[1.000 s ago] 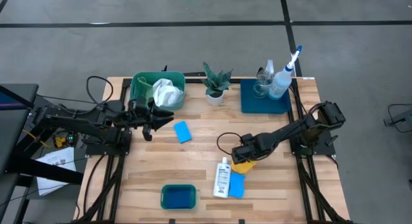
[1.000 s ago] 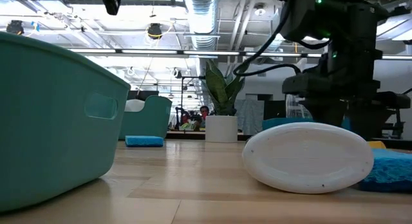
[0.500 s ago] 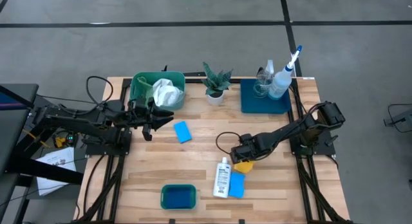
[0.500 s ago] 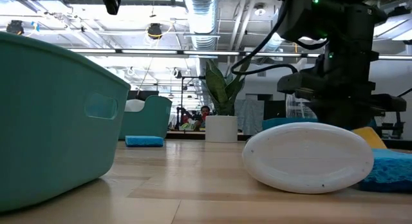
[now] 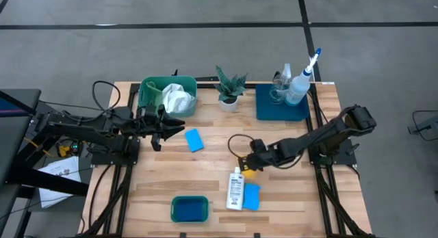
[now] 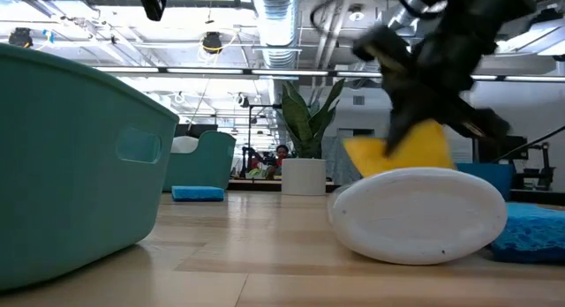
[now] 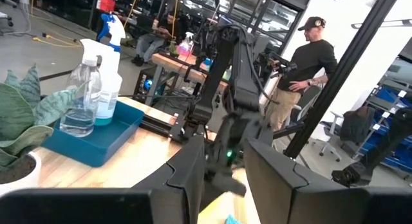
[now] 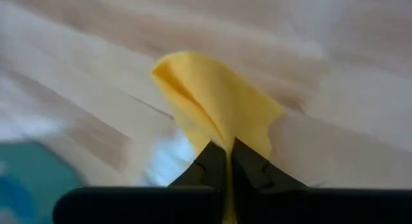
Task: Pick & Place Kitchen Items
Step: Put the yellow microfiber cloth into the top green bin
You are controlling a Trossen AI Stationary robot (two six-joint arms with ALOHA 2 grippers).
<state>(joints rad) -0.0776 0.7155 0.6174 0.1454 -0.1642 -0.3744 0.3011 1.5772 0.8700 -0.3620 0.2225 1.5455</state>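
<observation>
We see some things already put away: a white cloth (image 5: 177,98) lies in the green tub (image 5: 149,87) at the back of the bench (image 5: 205,169), and the white spray bottle (image 5: 299,84) and the clear spray bottle (image 5: 282,84) stand on the dark blue tray (image 5: 267,108). We think a lot is left to do. One blue sponge (image 5: 194,139) lies alone in the middle of the bench. The small white bottle (image 5: 235,189) lies on its side near the front, with another blue sponge (image 5: 252,196) just beside it. The second tub (image 5: 189,209) at the front has something blue in it. Our right pincer (image 5: 248,167) is pressed together on the yellow cloth (image 8: 215,108) and holds it up off the bench, just over the top of the small white bottle. Our left pincer (image 5: 168,124) waits near the green tub with its fingers spread and nothing between them.
</observation>
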